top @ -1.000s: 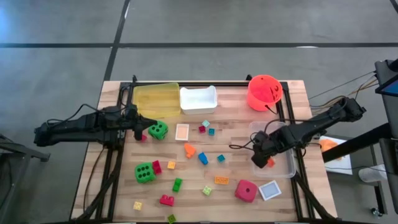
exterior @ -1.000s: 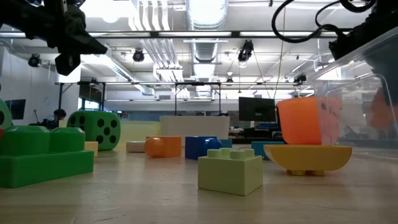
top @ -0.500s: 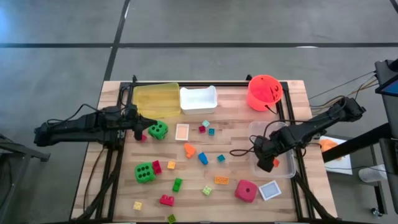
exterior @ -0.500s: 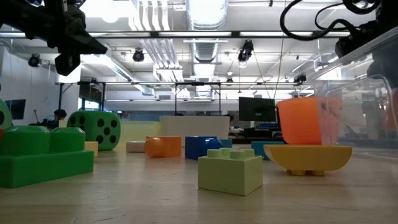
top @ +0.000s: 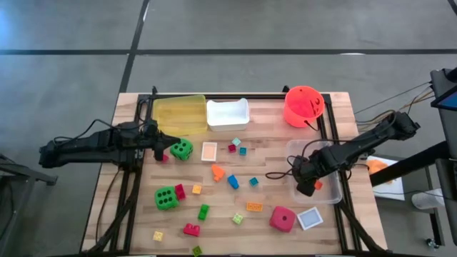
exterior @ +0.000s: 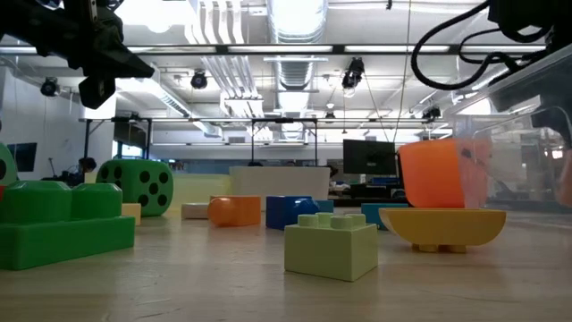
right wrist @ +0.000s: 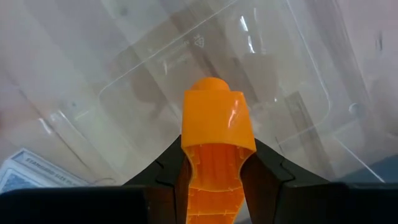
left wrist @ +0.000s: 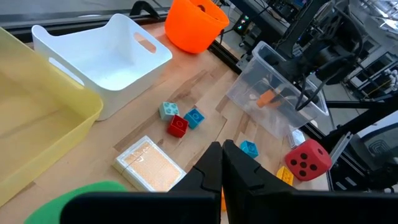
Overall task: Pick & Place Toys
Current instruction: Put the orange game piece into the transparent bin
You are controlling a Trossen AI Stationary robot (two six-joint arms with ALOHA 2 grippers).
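Orange brick over clear tray

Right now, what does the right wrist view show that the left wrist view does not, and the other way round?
Only the right wrist view shows the grip up close: the right gripper shut on an orange brick, held over the floor of the clear tray.

Only the left wrist view shows the white tray, the orange bucket, the pink-red die and the left gripper, fingers shut.

Both show the clear tray and the orange brick.
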